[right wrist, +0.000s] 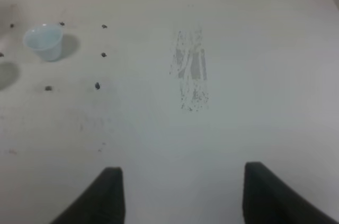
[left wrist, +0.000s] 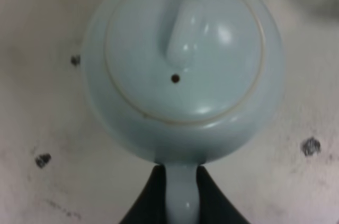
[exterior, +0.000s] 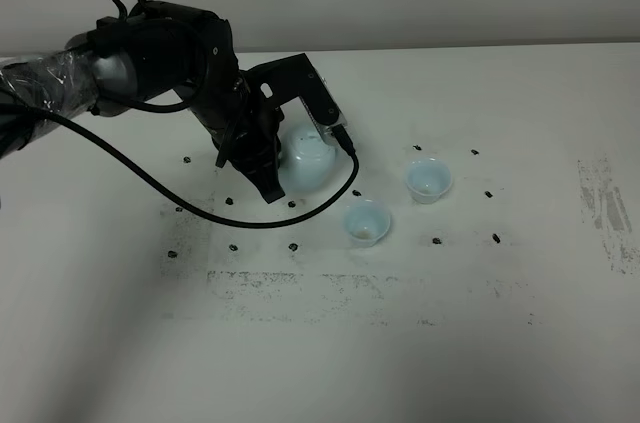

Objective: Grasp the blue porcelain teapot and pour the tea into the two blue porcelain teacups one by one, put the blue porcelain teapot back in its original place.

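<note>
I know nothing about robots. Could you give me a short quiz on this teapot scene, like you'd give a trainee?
1. How many teacups stand on the table?
2. True or false: the teapot has its lid off.
3. Which part of the teapot does the left gripper clamp? A spout, B handle, C lid knob.
Key: 1. two; 2. false, the lid is on; 3. B.

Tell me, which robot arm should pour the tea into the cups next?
Left. Its end effector grips the blue porcelain teapot by its loop handle, close to the nearer teacup and the farther teacup. The right end effector hangs open over the table, holding nothing.
</note>
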Available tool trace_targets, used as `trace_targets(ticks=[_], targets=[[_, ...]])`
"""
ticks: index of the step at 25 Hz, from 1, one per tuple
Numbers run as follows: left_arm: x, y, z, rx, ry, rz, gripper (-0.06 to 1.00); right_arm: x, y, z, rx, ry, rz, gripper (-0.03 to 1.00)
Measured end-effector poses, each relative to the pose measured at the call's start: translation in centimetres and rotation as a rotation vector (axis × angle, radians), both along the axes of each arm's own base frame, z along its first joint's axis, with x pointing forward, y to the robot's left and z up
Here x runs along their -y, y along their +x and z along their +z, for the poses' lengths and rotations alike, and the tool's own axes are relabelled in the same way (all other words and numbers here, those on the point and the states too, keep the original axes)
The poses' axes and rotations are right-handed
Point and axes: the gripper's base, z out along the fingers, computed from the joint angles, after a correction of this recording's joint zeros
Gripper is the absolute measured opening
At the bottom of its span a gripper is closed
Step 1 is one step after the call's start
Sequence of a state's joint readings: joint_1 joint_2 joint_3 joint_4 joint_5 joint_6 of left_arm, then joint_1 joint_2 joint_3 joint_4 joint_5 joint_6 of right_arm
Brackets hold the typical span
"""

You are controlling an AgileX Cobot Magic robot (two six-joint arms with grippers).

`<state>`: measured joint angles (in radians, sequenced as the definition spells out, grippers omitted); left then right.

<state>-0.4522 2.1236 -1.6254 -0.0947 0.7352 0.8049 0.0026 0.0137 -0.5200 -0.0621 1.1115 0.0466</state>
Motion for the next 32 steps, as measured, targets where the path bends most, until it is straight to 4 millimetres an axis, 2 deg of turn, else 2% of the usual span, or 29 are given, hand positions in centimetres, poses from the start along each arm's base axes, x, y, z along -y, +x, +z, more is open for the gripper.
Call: trace_targets(ticks=[8,18,32], targets=[[0.3,0.4,0.2,0.064,-0.018,-0.06,0.04,0.0,0.0,0.0,0.0,0.0,0.0,0.47],[1.1,0.9,0.6,0.202,-0.016,-0.35,0.04,0.0,0.0,0.0,0.0,0.0,0.0,0.47],[1.8,1.9,1.4,0.394,-0.034,-0.466,0.04,0.0,0.0,0.0,0.0,0.0,0.0,0.47]])
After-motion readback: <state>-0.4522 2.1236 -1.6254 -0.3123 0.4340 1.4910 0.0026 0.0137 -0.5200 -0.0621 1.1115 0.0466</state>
